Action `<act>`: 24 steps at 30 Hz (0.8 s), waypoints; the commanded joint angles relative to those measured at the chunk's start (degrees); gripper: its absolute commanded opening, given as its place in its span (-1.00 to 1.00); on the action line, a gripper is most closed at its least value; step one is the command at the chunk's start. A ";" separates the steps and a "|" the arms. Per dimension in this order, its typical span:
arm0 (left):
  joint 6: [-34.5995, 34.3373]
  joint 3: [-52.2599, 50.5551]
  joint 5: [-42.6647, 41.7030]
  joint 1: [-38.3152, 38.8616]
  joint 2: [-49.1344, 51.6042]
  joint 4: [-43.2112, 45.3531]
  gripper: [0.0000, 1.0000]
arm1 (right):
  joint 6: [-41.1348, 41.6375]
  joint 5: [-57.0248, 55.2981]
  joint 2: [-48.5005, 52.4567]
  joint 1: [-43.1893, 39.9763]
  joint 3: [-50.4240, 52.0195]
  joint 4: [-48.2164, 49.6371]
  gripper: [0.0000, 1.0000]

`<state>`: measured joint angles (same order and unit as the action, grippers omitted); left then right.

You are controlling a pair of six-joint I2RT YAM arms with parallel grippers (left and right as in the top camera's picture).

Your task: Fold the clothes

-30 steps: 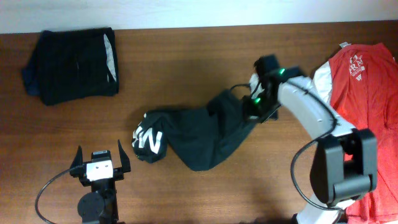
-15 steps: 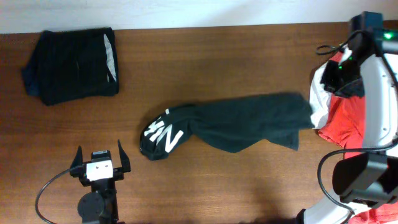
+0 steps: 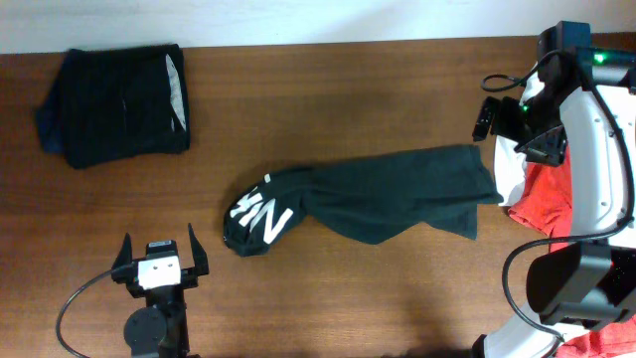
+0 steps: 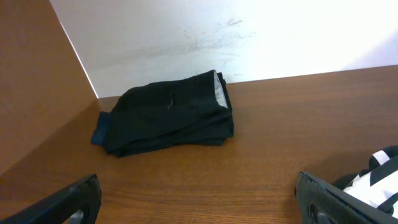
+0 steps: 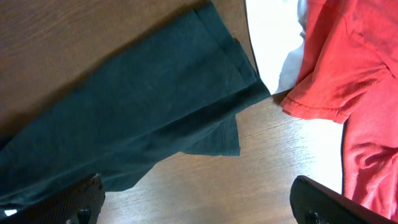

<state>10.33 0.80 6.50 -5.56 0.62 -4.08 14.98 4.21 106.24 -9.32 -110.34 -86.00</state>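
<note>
The right pincer (image 3: 519, 132) hovers spread and empty above the trousers (image 3: 397, 199), stretched straight beneath it, probably for folding; the left pincer (image 3: 159, 257) sits open, empty

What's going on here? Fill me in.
This is a clothes-folding job. The black trousers lie stretched across the table, unfolded, one end beside the red T-shirt. The right gripper hovers open above that end, holding nothing. The left gripper sits open, idle. A black garment lies folded at the back.
</note>
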 commanded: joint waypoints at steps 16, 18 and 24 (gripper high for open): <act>-6.38 3.06 -48.52 0.31 -0.13 4.79 0.98 | 0.37 0.52 -0.11 0.33 0.46 0.09 0.97; -8.20 8.20 -43.50 0.31 1.38 2.45 0.98 | 0.37 0.52 -0.11 0.33 0.46 0.09 0.97; -2.97 37.11 -28.46 0.31 22.60 -21.53 0.99 | 0.37 0.52 -0.11 0.33 0.46 0.09 0.97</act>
<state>5.30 26.37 -31.48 -5.52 13.41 -17.85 15.03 4.47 106.24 -9.32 -110.34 -85.86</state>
